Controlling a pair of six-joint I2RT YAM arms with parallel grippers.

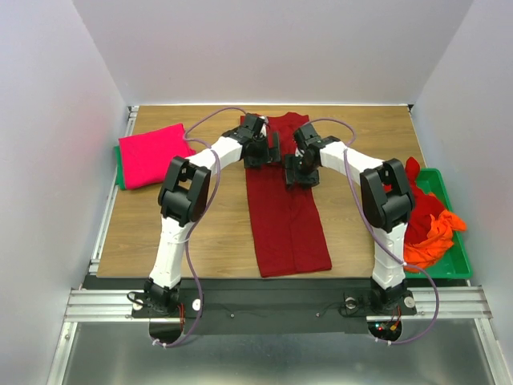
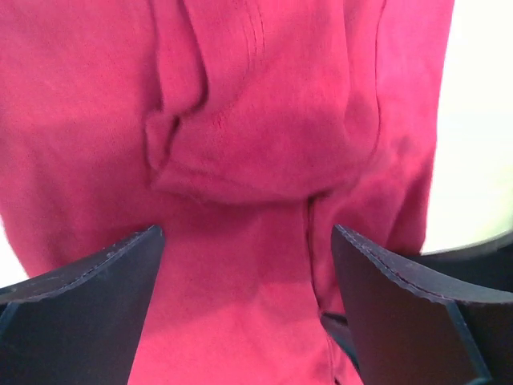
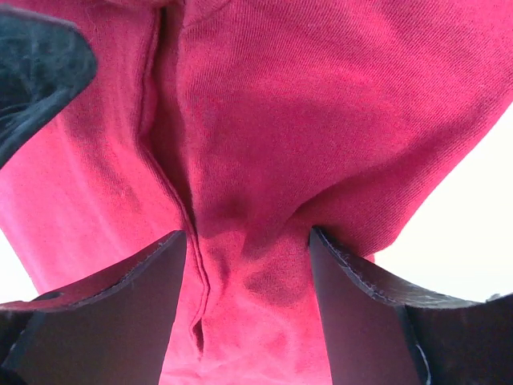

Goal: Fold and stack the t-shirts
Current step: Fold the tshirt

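Note:
A dark red t-shirt (image 1: 288,216) lies folded into a long narrow strip down the middle of the table. Both grippers are low over its far end. My left gripper (image 1: 268,151) is open wide, and the wrist view shows red cloth (image 2: 240,120) with a sleeve fold under its spread fingers (image 2: 248,257). My right gripper (image 1: 298,172) is open too, its fingers (image 3: 248,257) standing either side of a raised ridge of the shirt (image 3: 321,104) near its right edge. A folded bright pink t-shirt (image 1: 152,155) lies at the far left. Orange (image 1: 433,237) and dark red (image 1: 421,200) t-shirts are heaped at the right.
The heap of shirts sits in a green tray (image 1: 453,269) at the table's right edge. A green edge (image 1: 119,172) shows under the pink shirt. Bare wood table (image 1: 216,233) lies on both sides of the strip. White walls enclose the table.

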